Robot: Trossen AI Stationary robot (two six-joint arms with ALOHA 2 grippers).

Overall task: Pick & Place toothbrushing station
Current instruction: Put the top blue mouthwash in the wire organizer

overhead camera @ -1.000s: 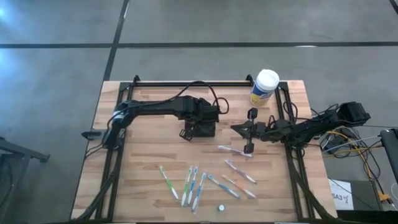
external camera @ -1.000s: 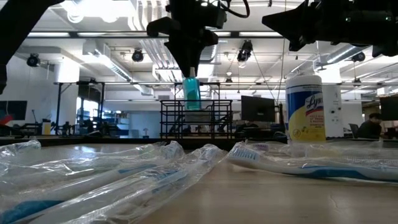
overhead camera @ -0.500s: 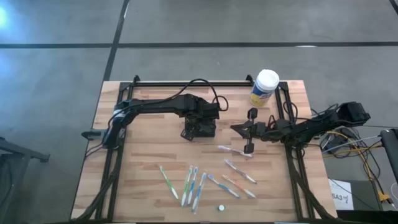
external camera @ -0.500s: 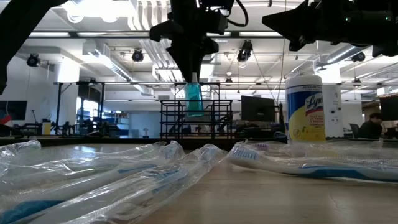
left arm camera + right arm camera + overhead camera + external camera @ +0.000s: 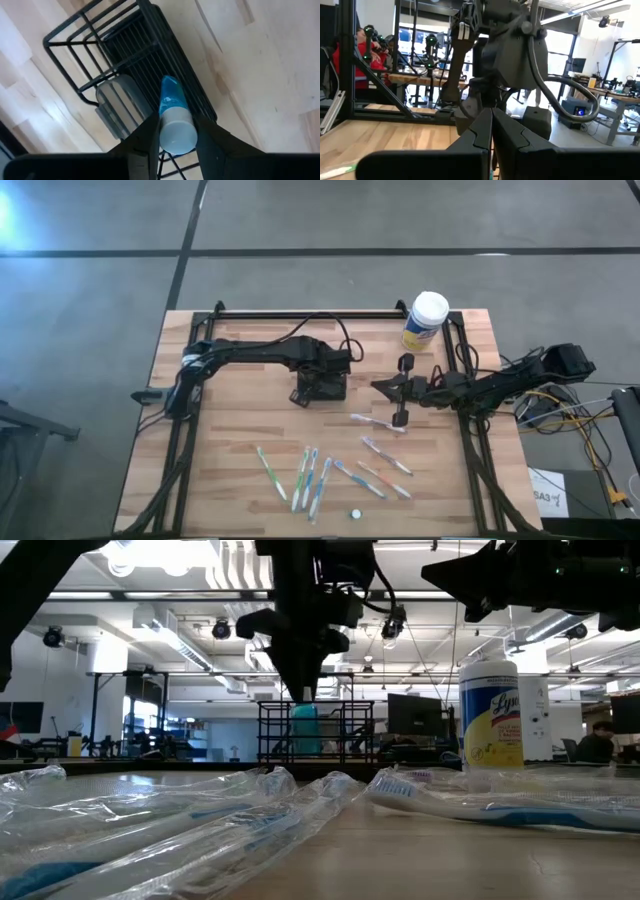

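The black wire caddy [image 5: 303,394] stands on the table's middle and shows in the low view [image 5: 345,735] and the left wrist view [image 5: 100,45]. My left gripper [image 5: 322,378] is right above it, shut on a blue toothpaste tube with a white cap [image 5: 172,112]. The tube's blue body [image 5: 305,726] reaches down inside the caddy. My right gripper [image 5: 380,387] is shut and empty, hovering to the right of the caddy, its fingers together in the right wrist view [image 5: 492,131]. My left gripper pinches the tube at its white cap end [image 5: 176,136] between its two fingers [image 5: 145,137]. The fingers come from above, pointing down. The tube hangs upright below them, cap up, its blue end inside the caddy; whether it rests on the caddy's floor, I cannot tell.
Several toothbrushes in clear wrappers [image 5: 310,475] lie on the near half of the table, close to the low camera [image 5: 200,810]. A yellow wipes canister with a white lid [image 5: 426,320] stands at the far right. A small white round piece [image 5: 355,513] lies near the front edge.
My left gripper has gone down with the tube. The tube's blue end was just below the caddy's top rim and now sits deeper inside the caddy. The gripper stays shut on it.
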